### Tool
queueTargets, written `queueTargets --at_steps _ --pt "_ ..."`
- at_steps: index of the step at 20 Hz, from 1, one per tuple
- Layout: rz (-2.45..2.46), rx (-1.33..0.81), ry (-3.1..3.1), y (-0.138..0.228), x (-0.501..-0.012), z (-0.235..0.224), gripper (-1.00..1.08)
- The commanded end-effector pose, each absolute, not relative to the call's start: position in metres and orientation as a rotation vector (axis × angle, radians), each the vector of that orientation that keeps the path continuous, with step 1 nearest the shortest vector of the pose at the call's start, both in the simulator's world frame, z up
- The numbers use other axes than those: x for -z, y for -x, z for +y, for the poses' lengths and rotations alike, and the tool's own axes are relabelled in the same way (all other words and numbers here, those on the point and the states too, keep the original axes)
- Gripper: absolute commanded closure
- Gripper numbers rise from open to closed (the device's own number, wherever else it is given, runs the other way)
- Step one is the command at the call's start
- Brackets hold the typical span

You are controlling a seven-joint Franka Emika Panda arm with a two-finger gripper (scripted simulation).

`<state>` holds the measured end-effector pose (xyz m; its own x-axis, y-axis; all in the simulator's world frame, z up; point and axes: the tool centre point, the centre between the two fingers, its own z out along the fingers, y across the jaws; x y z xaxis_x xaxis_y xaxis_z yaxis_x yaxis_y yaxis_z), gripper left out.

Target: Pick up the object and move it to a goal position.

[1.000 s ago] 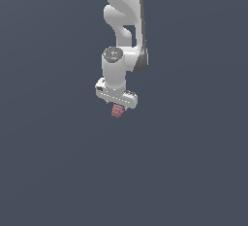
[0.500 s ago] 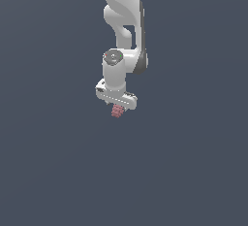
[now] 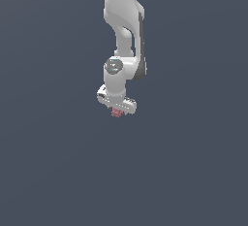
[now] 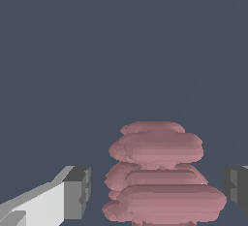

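Ext. view: white arm (image 3: 125, 31) hangs down over plain dark grey; gripper (image 3: 116, 109) w/ pink-red lump (image 3: 116, 113) peeking just under it, fingers hidden. Wrist view: dark-padded fingers (image 4: 76, 192) flank lump (image 4: 161, 174), gaps showing both sides, so not clenched on it. Lump is bumpy, stacked rounded lobes, base cut off

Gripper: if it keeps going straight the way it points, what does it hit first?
The pink lump sits between the open jaws of the gripper, so it likely meets that first. Past it only plain dark ground shows; depth is unclear.
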<state>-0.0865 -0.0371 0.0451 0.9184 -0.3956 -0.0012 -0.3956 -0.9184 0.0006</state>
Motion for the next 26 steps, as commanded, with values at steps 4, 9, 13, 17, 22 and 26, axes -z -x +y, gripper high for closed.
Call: queueTargets --at_steps 4,9,13,17,22,26 --pt "-0.635 0.000 -3.077 0.086 -0.041 -0.037 1.08" --pt "-0.635 0.000 -3.077 0.086 -0.041 -0.037 1.08" --pt "-0.635 -0.002 -3.077 0.085 -0.042 -0.037 1.08" --pt "-0.635 -0.002 -3.077 0.082 -0.043 -0.035 1.08" --pt "-0.635 -0.002 -3.077 0.069 -0.047 -0.025 1.08" --pt "-0.635 -0.002 -3.077 0.053 -0.052 -0.014 1.08"
